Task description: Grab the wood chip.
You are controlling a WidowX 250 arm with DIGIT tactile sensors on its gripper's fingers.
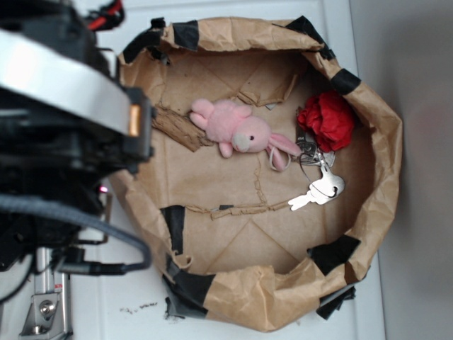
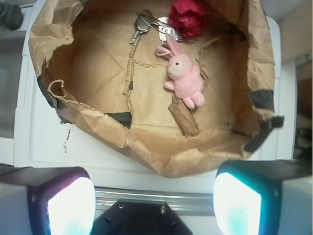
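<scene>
White tabletop (image 1: 340, 21), and on it a brown paper bag (image 2: 161, 161) rolled down and taped into a shallow bin, I judge so the contents stay corralled and reachable from above. My pincer (image 2: 154, 196) hangs outside the near rim, not yet over the bag. In the wrist view its two pads (image 2: 71, 205) sit wide apart at either lower corner with nothing between them, so I read it as open and empty.

The wood chip (image 2: 184, 117) lies flat on the bag floor ahead of the pincer and slightly right, just past the rim. Its far end touches the pink bunny (image 2: 183, 78), which lies directly beyond it. Further ahead: keys (image 2: 146, 24) and a red crumpled ball (image 2: 188, 17), well apart from the chip.

My judgement: descend on the chip's near end, away from the bunny, and clear the rim first
</scene>
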